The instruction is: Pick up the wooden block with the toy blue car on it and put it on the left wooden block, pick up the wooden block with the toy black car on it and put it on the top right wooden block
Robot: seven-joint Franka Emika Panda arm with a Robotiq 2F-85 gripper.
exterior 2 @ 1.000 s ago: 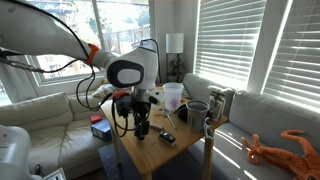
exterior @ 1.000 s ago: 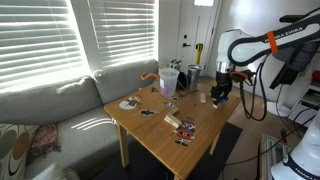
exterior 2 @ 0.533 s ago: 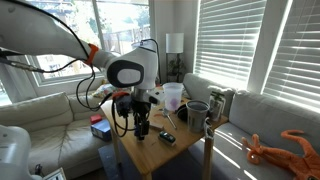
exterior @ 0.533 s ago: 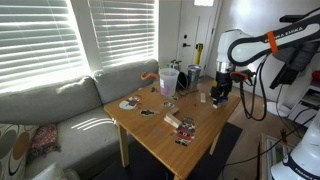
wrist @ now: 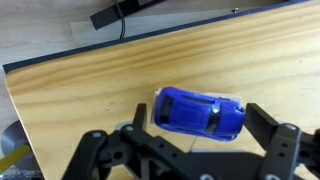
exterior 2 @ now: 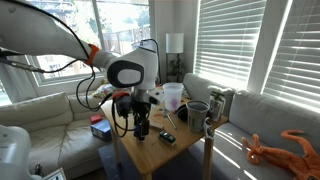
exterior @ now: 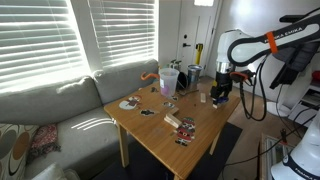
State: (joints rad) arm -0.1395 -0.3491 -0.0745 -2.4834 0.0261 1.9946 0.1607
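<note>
Blue car (wrist: 198,110) is sitting by the wooden bench's (wrist: 90,70) right edge, squarely between the fingers (wrist: 105,152) of the wide-open claw (wrist: 197,125), its long axis running finger to finger, slightly tilted, so closing would be pinching nose and tail.

1. In an exterior view, the counter (exterior: 186,156) is bare wood toward its near corner, so passage there is free.
2. Two small objects (exterior: 184,135) lie mid-counter and obstruct low travel.
3. A clear pitcher (exterior: 168,80) and a dark cup (exterior: 193,73) stand close together along the far edge and block approach there.
4. The tool (exterior: 220,96) hangs near the edge beside the robot arm.
5. In the wrist view, the toy blue car (wrist: 198,110) fills the span between the spread fingers. Bare wood runs on to the counter edge, and a black cable (wrist: 120,12) lies beyond it.
</note>
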